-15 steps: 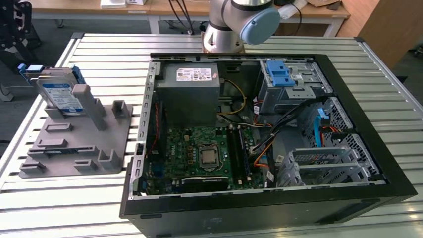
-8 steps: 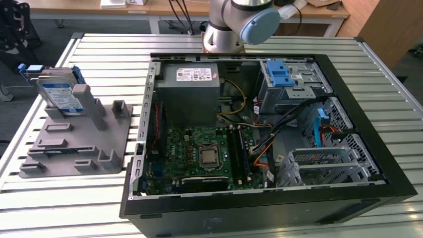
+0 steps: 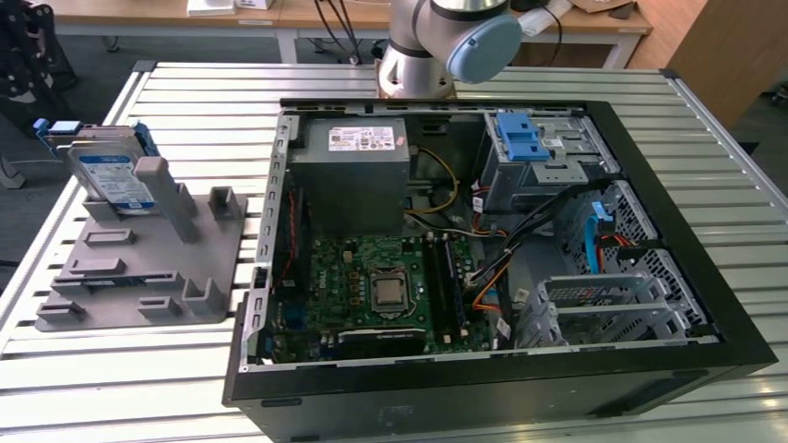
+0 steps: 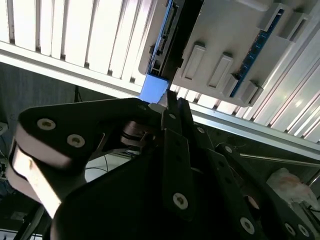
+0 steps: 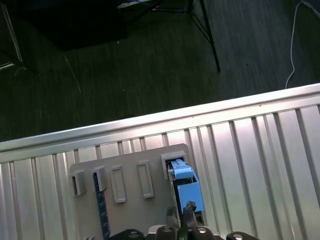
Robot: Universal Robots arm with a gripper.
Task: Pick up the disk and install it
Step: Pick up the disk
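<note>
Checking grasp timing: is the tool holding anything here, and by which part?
Nothing, it seems. The disk stands in its grey holder, untouched in the exterior view; the tool points at its blue frame in the first wrist view.

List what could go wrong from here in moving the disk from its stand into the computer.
1. The flat silver hard drive with the blue plastic frame stands on edge in a slot of the grey plastic stand; a tilted pull may jam it or drag the stand.
2. The gripper is nearest its blue end; plastic may slip.
3. Loose cables cross the open black computer case and could snag it.
</note>
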